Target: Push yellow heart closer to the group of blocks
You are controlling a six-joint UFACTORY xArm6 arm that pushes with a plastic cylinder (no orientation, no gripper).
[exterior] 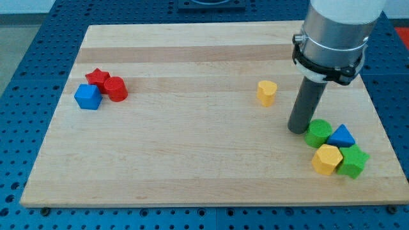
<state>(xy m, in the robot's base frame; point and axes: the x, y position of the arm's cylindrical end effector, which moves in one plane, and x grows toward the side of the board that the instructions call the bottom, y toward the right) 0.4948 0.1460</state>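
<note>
Touching the green cylinder [317, 133], my tip [297, 130] holds nothing; one yellow heart [266, 92] sits up-left of it.

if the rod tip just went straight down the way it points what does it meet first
The rod points straight down, and my tip already appears to rest on the wooden board, so it would meet the board first. The green cylinder sits just to the view's right of it; whether they touch is unclear.
</note>
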